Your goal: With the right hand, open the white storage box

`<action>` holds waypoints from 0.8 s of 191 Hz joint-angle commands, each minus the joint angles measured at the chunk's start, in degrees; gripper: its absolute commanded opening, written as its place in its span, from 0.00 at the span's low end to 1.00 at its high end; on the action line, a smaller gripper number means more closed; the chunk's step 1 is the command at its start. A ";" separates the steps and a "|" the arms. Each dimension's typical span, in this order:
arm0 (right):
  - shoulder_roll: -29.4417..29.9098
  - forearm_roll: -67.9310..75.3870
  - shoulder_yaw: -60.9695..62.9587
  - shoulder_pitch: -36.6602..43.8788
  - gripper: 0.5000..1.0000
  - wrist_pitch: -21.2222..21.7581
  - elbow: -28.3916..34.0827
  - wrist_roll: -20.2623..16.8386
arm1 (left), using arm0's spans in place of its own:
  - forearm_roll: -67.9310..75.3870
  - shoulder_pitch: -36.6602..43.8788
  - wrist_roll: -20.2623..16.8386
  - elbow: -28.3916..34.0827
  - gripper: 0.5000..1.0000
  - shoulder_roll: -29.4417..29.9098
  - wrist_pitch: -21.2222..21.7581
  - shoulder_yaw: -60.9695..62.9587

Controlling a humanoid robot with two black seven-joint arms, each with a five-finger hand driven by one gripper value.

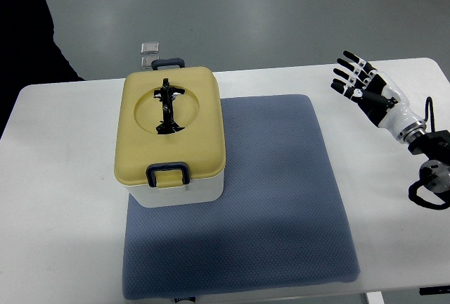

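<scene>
On the desk: white storage box (pixel 184 190) sits on the left part of a blue mat (pixel 281 198), yellow lid (pixel 169 131) shut.
Right hand (pixel 367 91): well apart at right, fingers (pixel 350 58) spread, holding nothing.
Handling: rigid plastic, likely light; may slide.
Hold point: near dark latch (pixel 167 174), then top handle (pixel 168 107).

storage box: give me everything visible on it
The white plastic storage box with a pale yellow lid stands upright and closed on the left part of the grey-blue padded mat, overhanging the mat's left edge onto the white table. A black folding handle lies flat in a round recess in the lid. Dark latches sit at the near and far ends. Nothing else touches it; the right hand is off to the right.
</scene>
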 commanded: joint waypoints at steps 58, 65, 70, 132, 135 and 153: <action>0.18 0.00 0.00 -0.09 0.85 -0.09 0.00 0.00 | 0.00 -0.01 0.00 0.09 1.00 0.00 0.00 -0.09; 0.27 0.00 -0.09 -0.09 0.85 -0.09 0.00 0.00 | -0.09 -0.01 0.00 0.01 1.00 0.00 0.00 -0.09; 0.36 0.00 -0.09 0.00 0.85 -0.09 0.00 0.00 | -0.09 -0.01 0.00 0.01 1.00 0.00 0.00 -0.09; 0.62 -0.26 -0.61 0.17 0.85 -0.18 0.00 0.00 | -0.09 -0.01 0.00 -0.08 1.00 0.00 0.00 0.00; 0.62 -0.26 -0.61 0.17 0.85 -0.18 0.00 -0.08 | 0.00 -0.01 0.00 0.01 1.00 0.00 0.00 0.00; 0.71 -0.88 -0.61 0.17 0.85 -0.09 0.00 0.00 | -0.09 -0.01 0.00 0.01 1.00 0.00 0.00 0.00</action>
